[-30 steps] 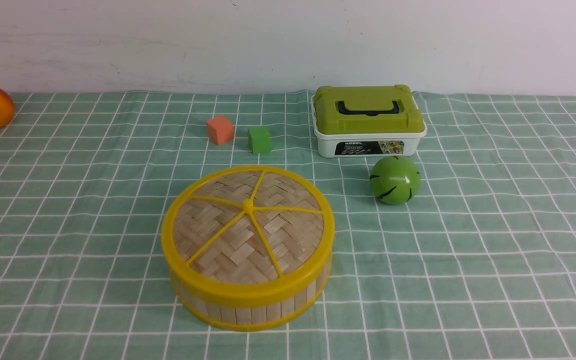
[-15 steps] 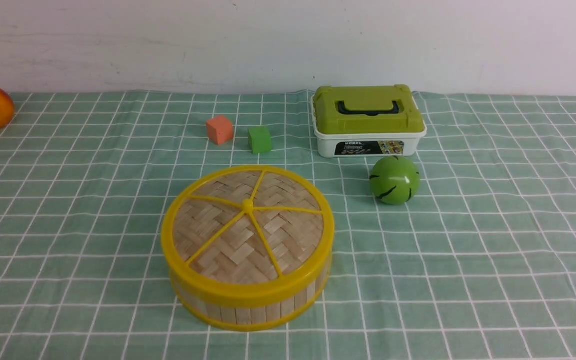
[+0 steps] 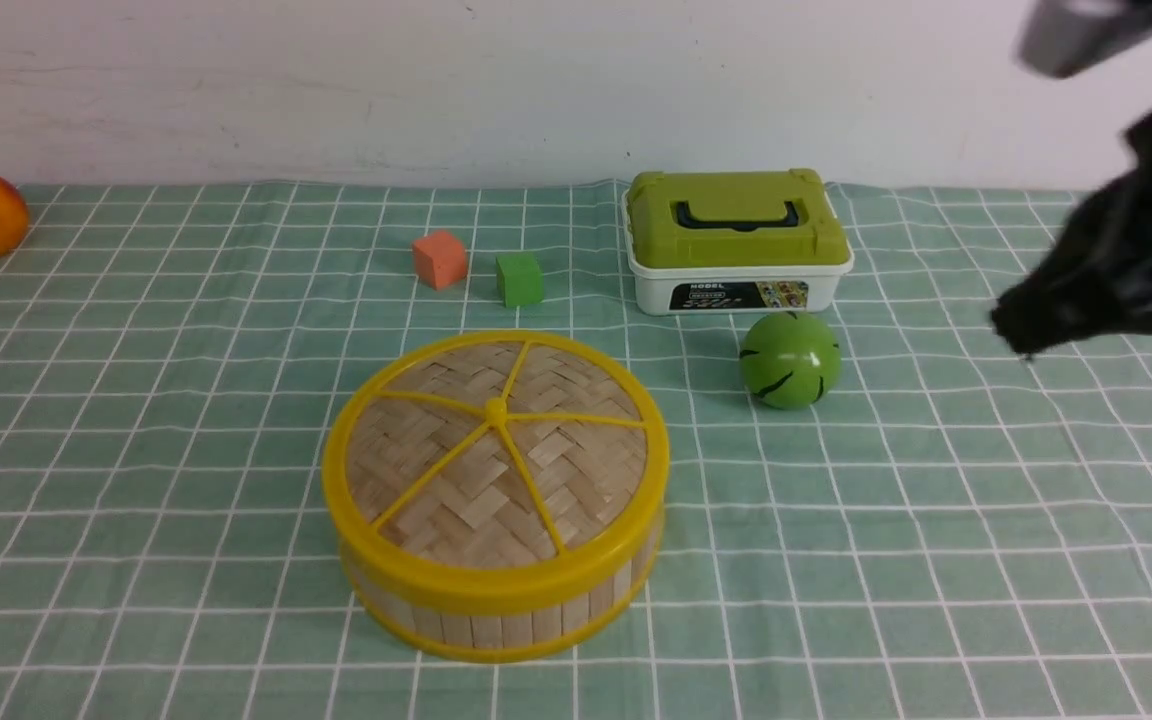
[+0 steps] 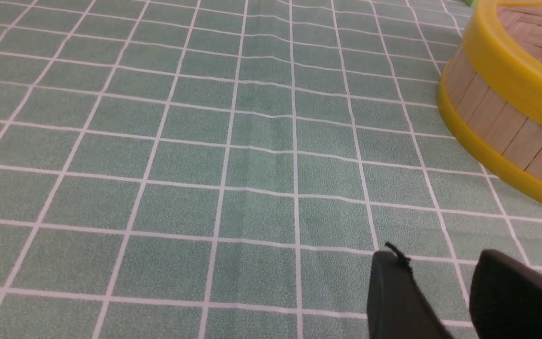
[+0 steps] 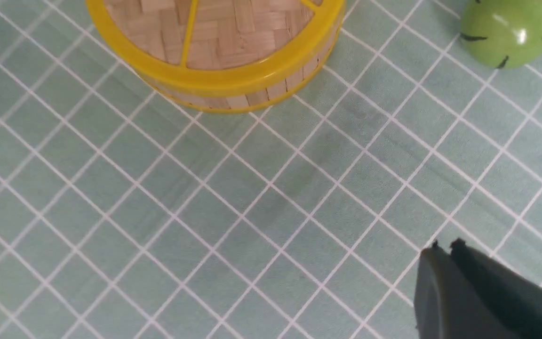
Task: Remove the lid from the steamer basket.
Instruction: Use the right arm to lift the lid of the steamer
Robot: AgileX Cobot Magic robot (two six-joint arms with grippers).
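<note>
Lid seated on steamer basket, lower centre, front view. Left gripper jaws parted; right gripper jaws together.

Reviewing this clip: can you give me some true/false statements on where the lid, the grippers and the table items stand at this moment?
1. The lid sits on the steamer basket. True.
2. The right gripper grips the lid. False: it is shut on nothing, above the cloth off to the basket's right.
3. The green ball lies nearer the robot than the white box. True.
4. The orange cube is to the right of the green cube. False: it is to its left.
5. The left gripper touches the steamer basket. False: it is open and apart from it.
</note>
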